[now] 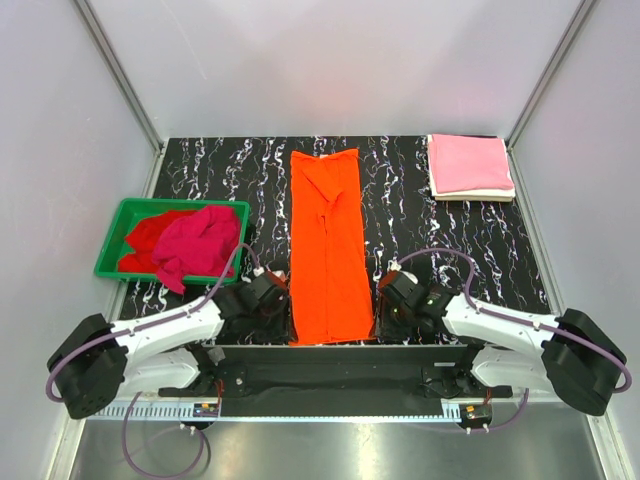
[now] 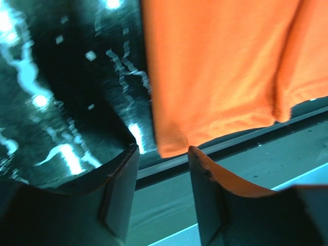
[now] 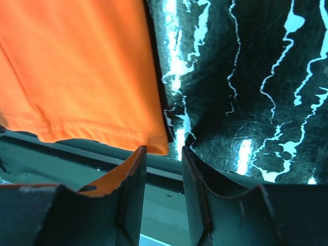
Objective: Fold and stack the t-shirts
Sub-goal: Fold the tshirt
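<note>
Bright orange cloth t-shirt (image 1: 328, 245): a long narrow strip on the black marbled table (image 1: 420, 230), long axis running away from the arms. Near hem corners lie just ahead of the left claw (image 2: 163, 149) and right claw (image 3: 164, 148). Both claws have parted jaws and hold nothing.

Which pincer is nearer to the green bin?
Left. The left pincer is close to the green bin, by its near corner; the right pincer is across the orange shirt, farther off.
</note>
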Action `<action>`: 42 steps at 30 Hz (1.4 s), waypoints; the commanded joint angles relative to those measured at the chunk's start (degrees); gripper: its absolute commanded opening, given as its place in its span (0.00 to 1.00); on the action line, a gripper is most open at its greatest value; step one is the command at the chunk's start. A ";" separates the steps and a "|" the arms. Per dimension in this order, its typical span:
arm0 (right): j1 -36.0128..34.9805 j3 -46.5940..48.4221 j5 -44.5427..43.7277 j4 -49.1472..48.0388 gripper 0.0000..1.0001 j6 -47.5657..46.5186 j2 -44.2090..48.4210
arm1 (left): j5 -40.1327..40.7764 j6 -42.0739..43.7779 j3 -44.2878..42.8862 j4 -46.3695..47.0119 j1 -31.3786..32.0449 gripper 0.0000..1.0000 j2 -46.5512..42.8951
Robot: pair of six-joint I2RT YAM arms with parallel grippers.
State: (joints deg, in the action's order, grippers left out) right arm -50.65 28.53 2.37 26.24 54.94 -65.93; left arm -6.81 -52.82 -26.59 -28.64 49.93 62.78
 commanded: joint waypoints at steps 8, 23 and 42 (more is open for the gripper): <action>-0.50 -2.78 -1.05 -5.94 0.39 0.78 -1.22 | -0.57 -0.53 1.72 4.30 0.25 0.37 2.96; -0.59 -3.05 -1.05 -5.32 0.00 1.14 3.00 | -1.53 -0.80 -0.30 1.75 0.34 0.00 0.41; -0.50 8.01 -14.93 7.33 0.00 -8.69 8.12 | -1.10 3.77 -13.83 -0.36 -1.84 0.00 4.79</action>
State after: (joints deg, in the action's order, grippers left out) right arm -50.70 31.46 -4.69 33.10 51.90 -53.28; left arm -7.97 -52.45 -35.46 -30.33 50.50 64.82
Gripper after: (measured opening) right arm 0.012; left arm 0.013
